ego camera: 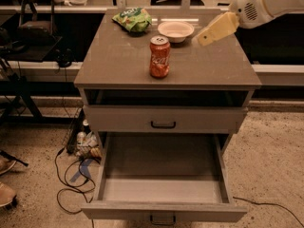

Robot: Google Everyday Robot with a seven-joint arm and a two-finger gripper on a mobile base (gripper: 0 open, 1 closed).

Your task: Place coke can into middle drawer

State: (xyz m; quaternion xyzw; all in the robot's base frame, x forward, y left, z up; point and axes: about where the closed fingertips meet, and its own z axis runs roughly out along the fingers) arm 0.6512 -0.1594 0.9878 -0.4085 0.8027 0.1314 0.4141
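The red coke can (159,57) stands upright on the grey cabinet top (114,65), near its middle front. The middle drawer (164,179) is pulled out below, its grey tray showing nothing inside, with a small black handle on its front panel. My gripper (205,36) reaches in from the upper right on a white arm and hangs over the back right of the top, right of the white bowl and above and to the right of the can, apart from it.
A green snack bag (133,19) and a white round bowl (175,30) sit at the back of the top. The shut top drawer (163,119) is above the open one. Cables and clutter (80,175) lie on the floor at left.
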